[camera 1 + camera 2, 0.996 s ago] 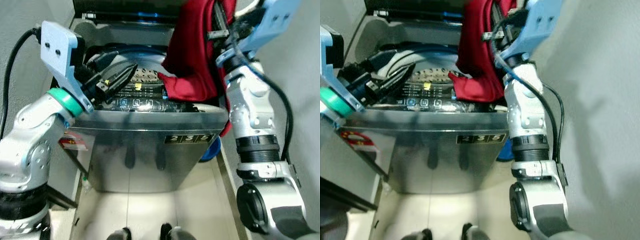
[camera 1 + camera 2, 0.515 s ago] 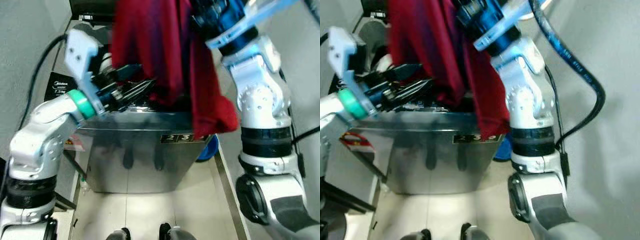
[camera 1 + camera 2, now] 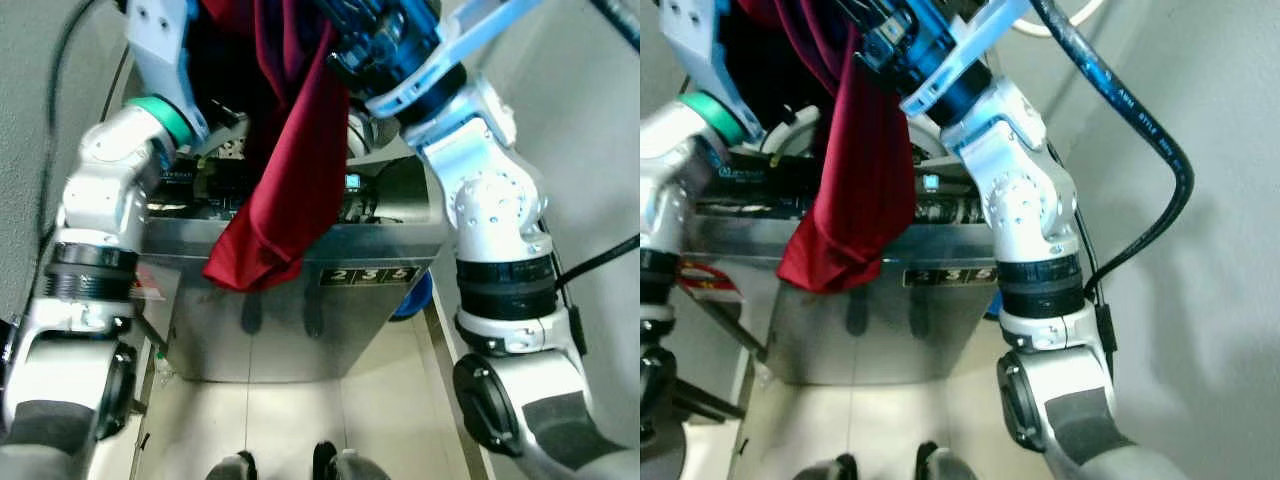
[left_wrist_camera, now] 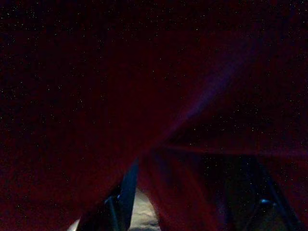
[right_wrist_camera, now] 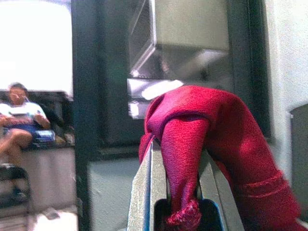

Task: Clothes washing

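From the head cameras I see the red garment point(image 3: 290, 160) hanging high over the open washing machine point(image 3: 300, 300), its lower fold draping past the front edge, with my right gripper point(image 5: 180, 159) and left gripper point(image 4: 187, 202) both raised at it. My left wrist view is dark red cloth against the lens, so I cannot tell how those jaws stand. My right wrist view shows the jaws clamped on a bunch of the garment, a seated person point(image 5: 19, 120) far behind.

I have both silver arms raised high. My right claw point(image 5: 183, 192) is clamped on cloth draped over its fingers; my left claw's point(image 4: 183, 211) fingers are buried in fabric.
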{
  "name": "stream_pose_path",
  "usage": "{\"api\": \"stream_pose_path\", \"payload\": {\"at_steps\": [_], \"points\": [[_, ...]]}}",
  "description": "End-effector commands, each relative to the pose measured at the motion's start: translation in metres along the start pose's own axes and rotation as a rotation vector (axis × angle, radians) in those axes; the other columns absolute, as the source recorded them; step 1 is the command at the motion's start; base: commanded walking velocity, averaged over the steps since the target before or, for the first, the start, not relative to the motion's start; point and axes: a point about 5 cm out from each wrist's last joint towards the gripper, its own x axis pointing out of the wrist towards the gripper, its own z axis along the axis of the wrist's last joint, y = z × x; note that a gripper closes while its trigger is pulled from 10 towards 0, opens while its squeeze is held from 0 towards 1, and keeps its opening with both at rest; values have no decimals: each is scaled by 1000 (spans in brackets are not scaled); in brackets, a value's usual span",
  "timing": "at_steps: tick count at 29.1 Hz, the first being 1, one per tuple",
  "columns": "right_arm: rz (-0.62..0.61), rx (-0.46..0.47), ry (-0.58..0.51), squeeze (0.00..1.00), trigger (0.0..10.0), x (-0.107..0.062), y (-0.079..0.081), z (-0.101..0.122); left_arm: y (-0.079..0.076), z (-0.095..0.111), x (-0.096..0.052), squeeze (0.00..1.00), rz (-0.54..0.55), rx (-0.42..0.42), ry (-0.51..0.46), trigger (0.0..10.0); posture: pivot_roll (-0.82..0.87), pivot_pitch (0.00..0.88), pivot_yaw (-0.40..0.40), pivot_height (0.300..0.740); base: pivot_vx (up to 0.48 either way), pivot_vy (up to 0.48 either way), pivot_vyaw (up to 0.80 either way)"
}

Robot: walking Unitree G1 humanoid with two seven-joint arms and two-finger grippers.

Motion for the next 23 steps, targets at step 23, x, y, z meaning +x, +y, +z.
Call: {"api": "stream_pose_path", "payload": {"at_steps": [23], "points": [[-729, -360, 478, 0, 10000, -27, -50, -110, -32, -22, -37, 0, -282, -76, 20, 10000, 69, 132, -42, 740, 0, 0, 0]]}}
